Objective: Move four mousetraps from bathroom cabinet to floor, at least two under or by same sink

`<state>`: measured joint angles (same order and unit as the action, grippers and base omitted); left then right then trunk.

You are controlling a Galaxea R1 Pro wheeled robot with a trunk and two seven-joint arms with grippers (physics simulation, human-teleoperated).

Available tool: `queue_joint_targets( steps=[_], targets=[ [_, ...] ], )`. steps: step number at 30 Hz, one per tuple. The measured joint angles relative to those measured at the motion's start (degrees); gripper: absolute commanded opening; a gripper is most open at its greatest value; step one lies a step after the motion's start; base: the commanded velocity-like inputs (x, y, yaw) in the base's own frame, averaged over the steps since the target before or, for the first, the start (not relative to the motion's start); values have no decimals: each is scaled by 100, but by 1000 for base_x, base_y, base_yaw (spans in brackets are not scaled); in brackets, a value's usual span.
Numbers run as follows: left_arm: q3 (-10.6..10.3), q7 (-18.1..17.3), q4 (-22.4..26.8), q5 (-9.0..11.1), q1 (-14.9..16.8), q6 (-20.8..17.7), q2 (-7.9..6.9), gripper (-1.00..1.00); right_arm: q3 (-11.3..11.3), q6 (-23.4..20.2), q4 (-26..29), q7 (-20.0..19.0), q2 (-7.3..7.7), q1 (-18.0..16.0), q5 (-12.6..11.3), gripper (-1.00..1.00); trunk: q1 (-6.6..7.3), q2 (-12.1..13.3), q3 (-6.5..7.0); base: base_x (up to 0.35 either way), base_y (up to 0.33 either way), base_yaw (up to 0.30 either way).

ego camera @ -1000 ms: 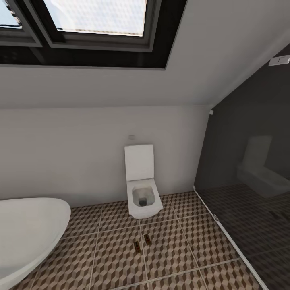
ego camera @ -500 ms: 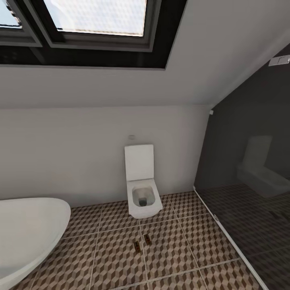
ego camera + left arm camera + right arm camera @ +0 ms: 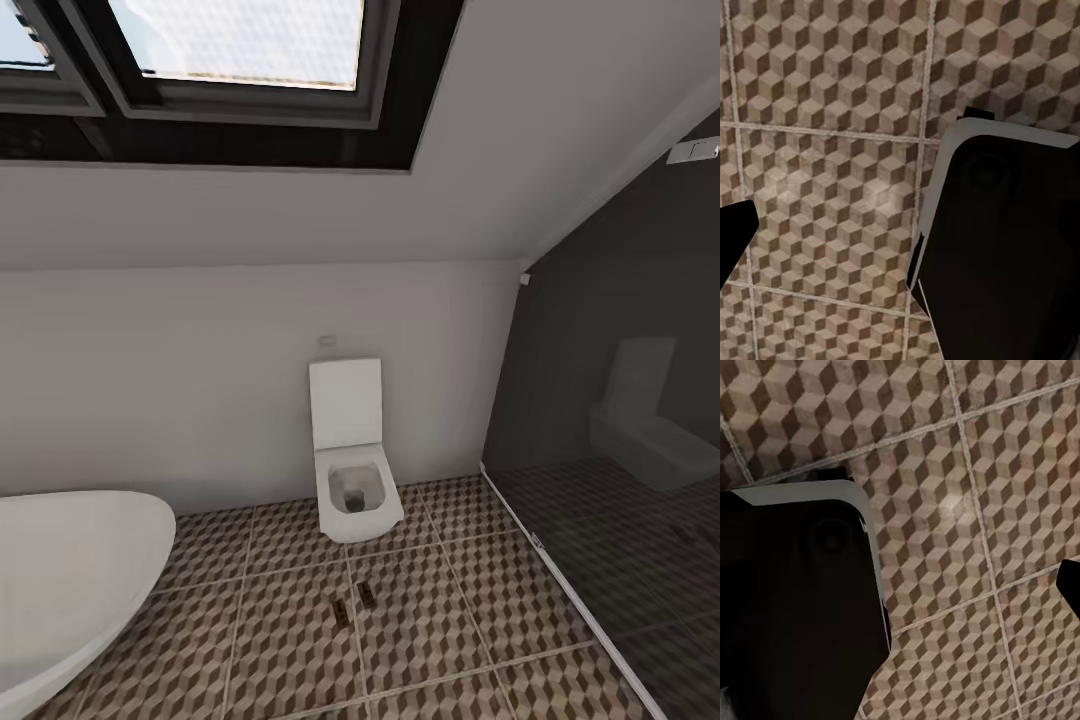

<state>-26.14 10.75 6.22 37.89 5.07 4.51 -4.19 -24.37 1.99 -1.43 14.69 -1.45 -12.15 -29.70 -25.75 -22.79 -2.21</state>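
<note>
Nothing has shifted since the earlier frames: two small tan wooden mousetraps (image 3: 341, 611) (image 3: 366, 594) lie lower centre on the cube-patterned tiled bathroom floor (image 3: 280, 640), before the white square toilet (image 3: 352, 470); jaw state cannot be told.

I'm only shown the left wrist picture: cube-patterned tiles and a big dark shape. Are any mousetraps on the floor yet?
Observer: Yes. The head view shows two mousetraps lying close together on the bathroom floor.
Operator: What are they near?
Observer: A white toilet stands against the wall beyond them, with bare tiles between.
Operator: What else is in the room?
Observer: A large white rounded basin is at the left; I cannot tell whether it is a tub or a sink. A dark glass shower wall is at the right.
</note>
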Motion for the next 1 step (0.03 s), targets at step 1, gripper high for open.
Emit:
queue_joint_targets(
  steps=[1],
  targets=[
    [0,0,-1,0,0,-1,-4,100,1,0,0,0,0,0,0,100,0,0,0,0,0,0]
  ],
)
